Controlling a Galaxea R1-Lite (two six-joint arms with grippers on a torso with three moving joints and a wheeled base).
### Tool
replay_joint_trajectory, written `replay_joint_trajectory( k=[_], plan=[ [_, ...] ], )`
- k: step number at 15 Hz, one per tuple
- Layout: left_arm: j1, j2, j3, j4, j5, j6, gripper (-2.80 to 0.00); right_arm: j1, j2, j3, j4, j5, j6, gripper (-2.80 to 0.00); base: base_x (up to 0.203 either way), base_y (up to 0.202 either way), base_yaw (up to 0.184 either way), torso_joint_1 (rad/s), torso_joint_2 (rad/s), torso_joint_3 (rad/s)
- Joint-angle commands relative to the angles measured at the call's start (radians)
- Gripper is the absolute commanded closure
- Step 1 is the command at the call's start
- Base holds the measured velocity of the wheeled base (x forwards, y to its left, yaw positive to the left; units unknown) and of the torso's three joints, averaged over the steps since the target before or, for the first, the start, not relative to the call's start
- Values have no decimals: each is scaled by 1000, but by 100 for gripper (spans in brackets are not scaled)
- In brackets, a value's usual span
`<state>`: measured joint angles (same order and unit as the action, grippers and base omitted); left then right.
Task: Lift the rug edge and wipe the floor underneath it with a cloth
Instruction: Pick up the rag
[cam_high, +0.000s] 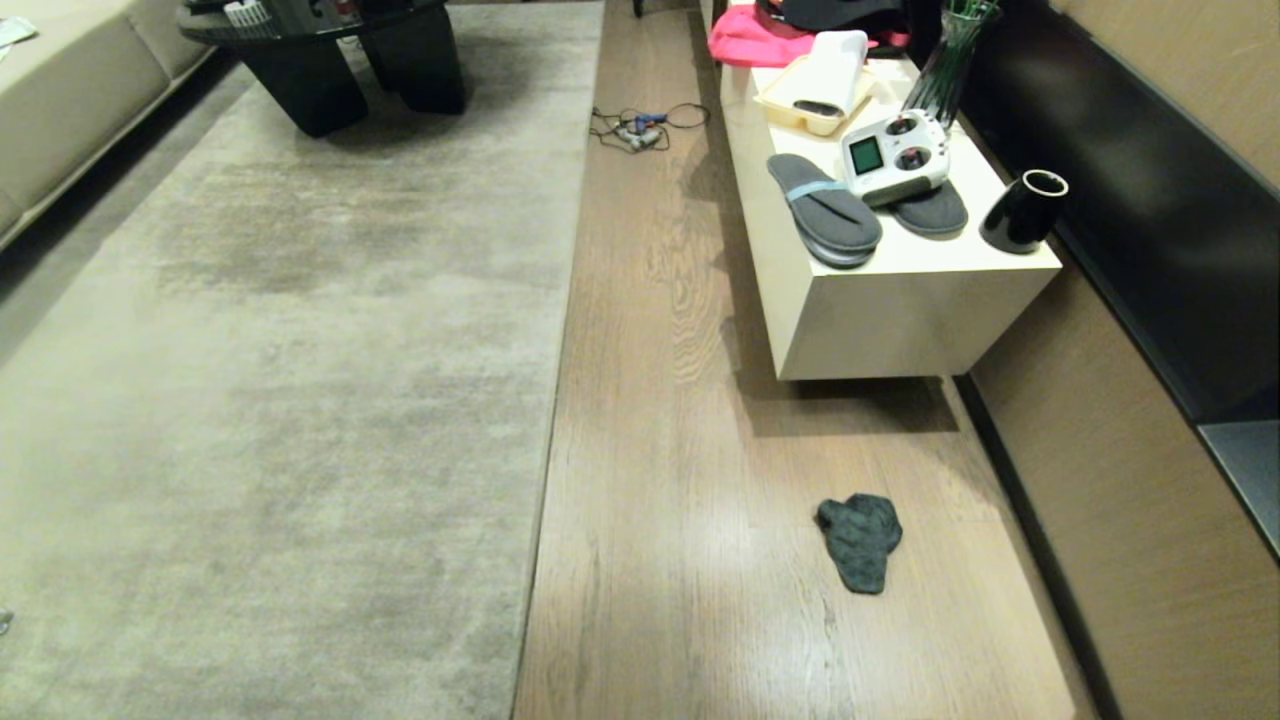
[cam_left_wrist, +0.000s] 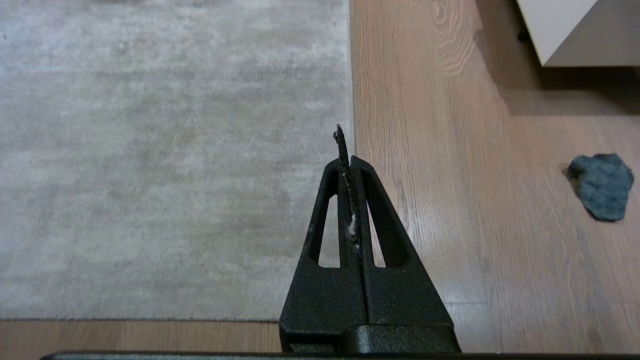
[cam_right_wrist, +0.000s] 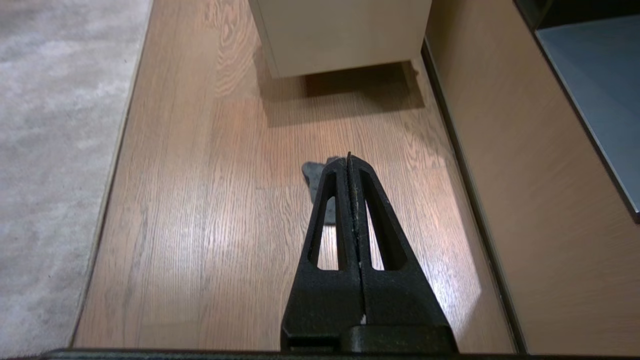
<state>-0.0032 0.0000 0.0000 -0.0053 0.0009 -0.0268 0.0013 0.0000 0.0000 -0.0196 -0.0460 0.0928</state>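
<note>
The pale grey-beige rug lies flat on the left, and its straight rug edge (cam_high: 555, 400) runs away from me along the wood floor (cam_high: 680, 500). A small dark grey-green cloth (cam_high: 860, 540) lies crumpled on the floor near the wall. My left gripper (cam_left_wrist: 347, 160) is shut and empty, hanging high over the rug edge (cam_left_wrist: 350, 75), with the cloth (cam_left_wrist: 602, 185) well off to its side. My right gripper (cam_right_wrist: 349, 159) is shut and empty above the floor (cam_right_wrist: 200, 225); the cloth (cam_right_wrist: 315, 175) lies below it, partly hidden by the fingers. Neither arm appears in the head view.
A low cream cabinet (cam_high: 900, 310) holds slippers (cam_high: 825, 210), a white controller (cam_high: 895, 155), a black cup (cam_high: 1025, 210) and a pink garment (cam_high: 750, 40). A cable tangle (cam_high: 640, 128) lies on the floor. A black table (cam_high: 320, 60) stands on the rug; the wall (cam_high: 1100, 560) borders the right.
</note>
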Motion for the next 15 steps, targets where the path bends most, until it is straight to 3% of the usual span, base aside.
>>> replay_joint_trajectory(
  k=[1,15],
  plan=[
    [0,2,0,-1,1,-1,0,0,0,0,0,0,1,0,0,0,0,4,5,-195],
    [2,2,0,1,1,-1,0,0,0,0,0,0,1,0,0,0,0,3,3,-197]
  ],
)
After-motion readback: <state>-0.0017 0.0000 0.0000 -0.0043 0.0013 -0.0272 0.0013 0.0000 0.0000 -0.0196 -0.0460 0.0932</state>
